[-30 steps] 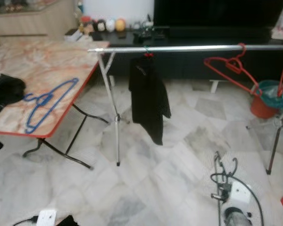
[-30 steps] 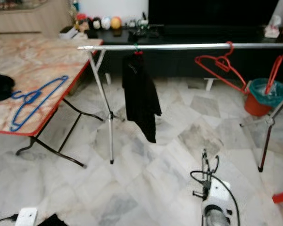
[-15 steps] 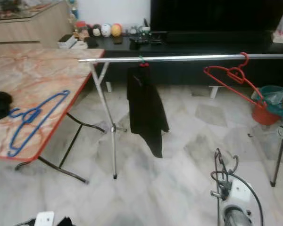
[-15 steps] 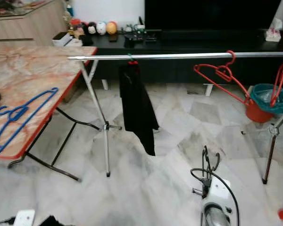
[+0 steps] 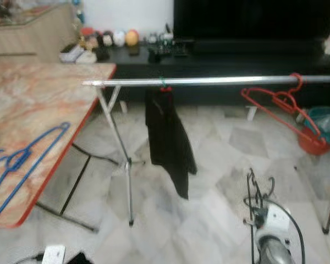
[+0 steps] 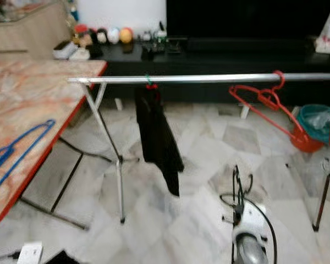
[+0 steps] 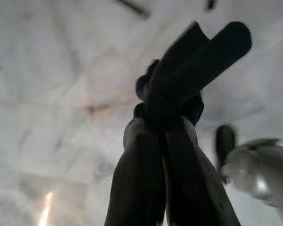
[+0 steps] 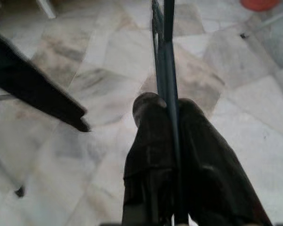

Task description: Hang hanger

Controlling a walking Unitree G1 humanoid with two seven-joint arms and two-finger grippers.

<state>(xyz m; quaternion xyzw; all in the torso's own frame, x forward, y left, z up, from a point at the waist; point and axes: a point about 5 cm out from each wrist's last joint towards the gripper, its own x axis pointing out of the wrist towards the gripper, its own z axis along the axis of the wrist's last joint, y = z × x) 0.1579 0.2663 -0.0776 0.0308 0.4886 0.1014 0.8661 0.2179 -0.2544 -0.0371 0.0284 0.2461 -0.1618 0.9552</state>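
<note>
Here our right gripper [image 8: 166,106] is clamped on a thin dark hanger [image 8: 163,52], its two fingers [image 8: 148,141] pinching the wire, which runs straight out past the tips above the marble floor [image 8: 108,52]. Ahead of and above it we see the silver rail [image 5: 209,81], with a black garment [image 5: 168,137] hanging from it off toward our left and a red hanger [image 5: 280,104] hooked on further right. Our left gripper [image 7: 198,52] hangs over bare floor, fingers pressed together and holding a piece of black cloth. Far to its left, a blue hanger [image 5: 22,162] lies on the marble-top table [image 5: 38,104].
</note>
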